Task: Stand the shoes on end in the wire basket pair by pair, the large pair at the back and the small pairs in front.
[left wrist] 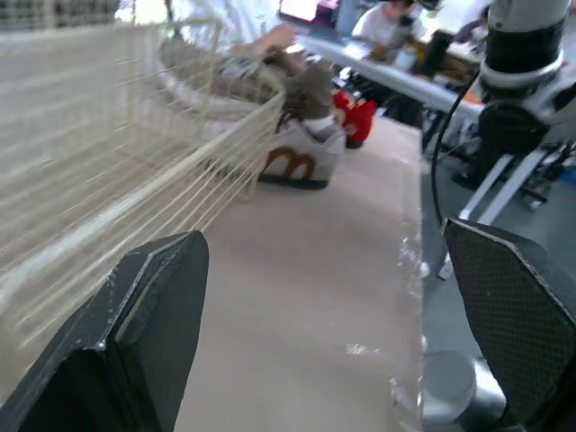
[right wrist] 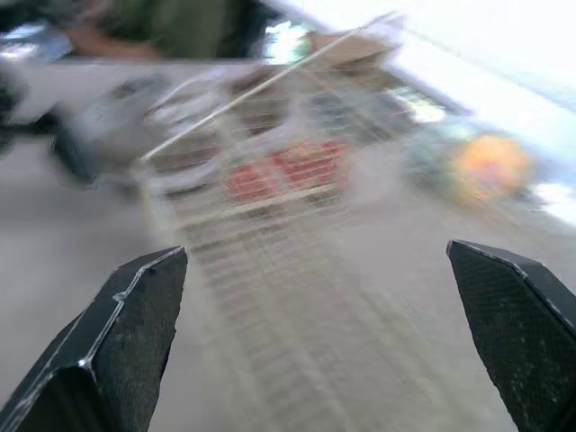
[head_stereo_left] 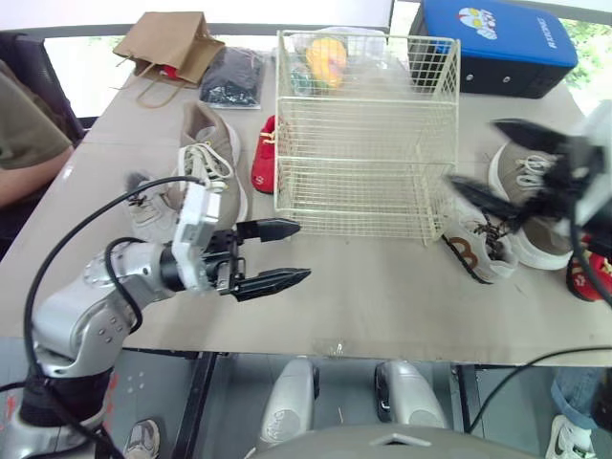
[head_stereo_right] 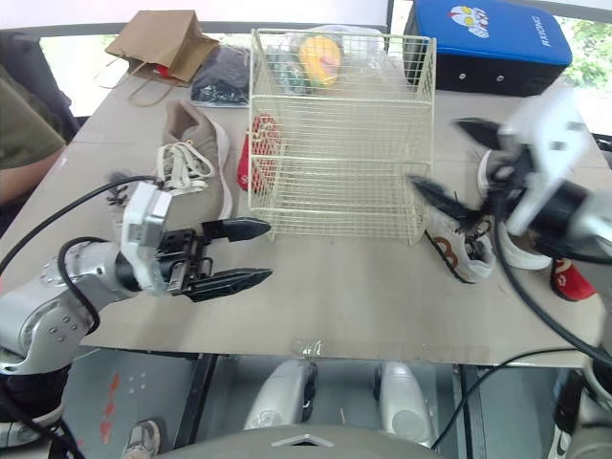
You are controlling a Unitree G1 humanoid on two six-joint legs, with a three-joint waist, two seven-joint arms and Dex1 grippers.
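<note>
Left jaws apart; red shoe half-hidden

Table bears wire basket, shoes, paper bag

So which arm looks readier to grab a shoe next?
Probably the right. The open right gripper hangs close by the small grey shoe beside the wire basket, while the open left gripper is over bare table, short of the large tan shoe.
</note>
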